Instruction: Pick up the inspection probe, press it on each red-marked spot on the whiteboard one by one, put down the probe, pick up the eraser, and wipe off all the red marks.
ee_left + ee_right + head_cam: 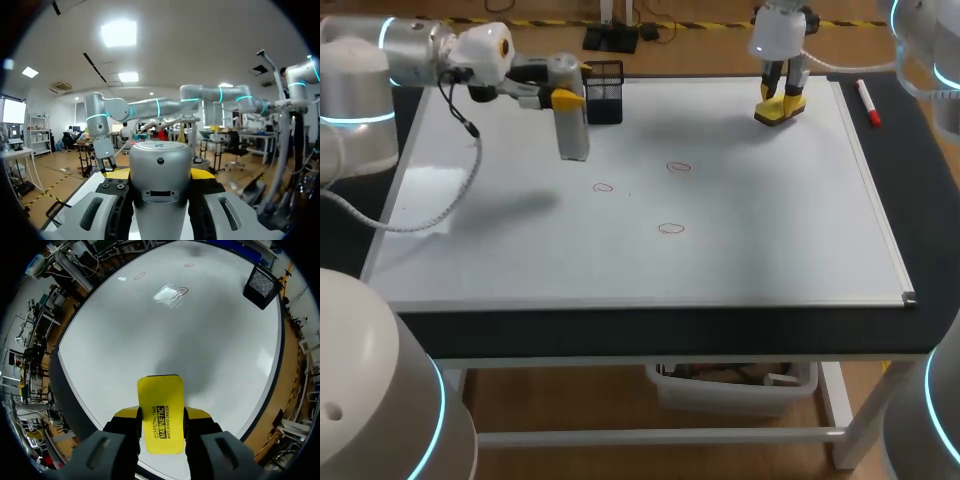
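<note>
Two right fingers [126, 416] clasp the yellow eraser [160, 405], black print showing.

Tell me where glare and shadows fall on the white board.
Head view: a soft grey shadow lies on the whiteboard beneath the left arm. Right wrist view: a bright glare patch beside one red mark, a dim shadow ahead of the eraser.

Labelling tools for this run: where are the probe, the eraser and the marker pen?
probe [574, 135], head view, middle of its silver body.
eraser [160, 412], right wrist view, centre of its yellow face.
marker pen [867, 102], head view, middle of its barrel.
</note>
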`<state>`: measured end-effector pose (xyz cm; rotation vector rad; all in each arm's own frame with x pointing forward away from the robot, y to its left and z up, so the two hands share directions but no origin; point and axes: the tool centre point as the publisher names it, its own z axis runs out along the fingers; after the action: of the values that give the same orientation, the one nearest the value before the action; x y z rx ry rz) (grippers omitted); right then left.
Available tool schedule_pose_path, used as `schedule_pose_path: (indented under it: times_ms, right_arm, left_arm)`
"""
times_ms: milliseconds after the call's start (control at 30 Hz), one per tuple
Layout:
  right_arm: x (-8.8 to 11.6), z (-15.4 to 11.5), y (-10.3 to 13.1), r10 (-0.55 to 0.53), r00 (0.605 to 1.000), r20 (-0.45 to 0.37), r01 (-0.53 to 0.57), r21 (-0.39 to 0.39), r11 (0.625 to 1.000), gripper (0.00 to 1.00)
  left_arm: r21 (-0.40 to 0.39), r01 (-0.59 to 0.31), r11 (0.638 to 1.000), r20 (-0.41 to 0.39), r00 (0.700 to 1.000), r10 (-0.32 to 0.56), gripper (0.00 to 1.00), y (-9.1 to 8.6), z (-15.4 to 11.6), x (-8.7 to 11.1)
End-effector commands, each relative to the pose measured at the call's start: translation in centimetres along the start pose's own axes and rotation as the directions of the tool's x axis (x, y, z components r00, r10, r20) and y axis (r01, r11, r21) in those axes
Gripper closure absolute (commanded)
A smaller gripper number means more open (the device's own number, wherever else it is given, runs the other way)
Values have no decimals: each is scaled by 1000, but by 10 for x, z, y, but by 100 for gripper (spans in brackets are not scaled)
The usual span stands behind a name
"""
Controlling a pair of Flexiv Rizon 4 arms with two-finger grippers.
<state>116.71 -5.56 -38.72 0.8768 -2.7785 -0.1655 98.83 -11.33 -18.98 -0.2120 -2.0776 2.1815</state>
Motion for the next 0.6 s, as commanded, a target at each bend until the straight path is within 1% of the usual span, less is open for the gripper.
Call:
schedule_pose_path:
  times_ms: [33,200,367,600]
  right_arm:
    - [3,-5,2,-2,1000,0,2,7,1000,100]
    - [3,-5,2,-2,1000,0,2,7,1000,100]
    - [3,-5,2,-2,1000,0,2,7,1000,100]
    - [3,-5,2,-2,1000,0,2,7,1000,100]
  left_arm:
    - [13,15,1000,-21,1000,-15,100,11,7,-3]
    - [20,32,999,-32,999,-31,100,17,11,-3]
    - [22,65,998,-44,997,-64,100,29,13,-4]
    - [5,44,999,-67,997,-43,100,42,21,-6]
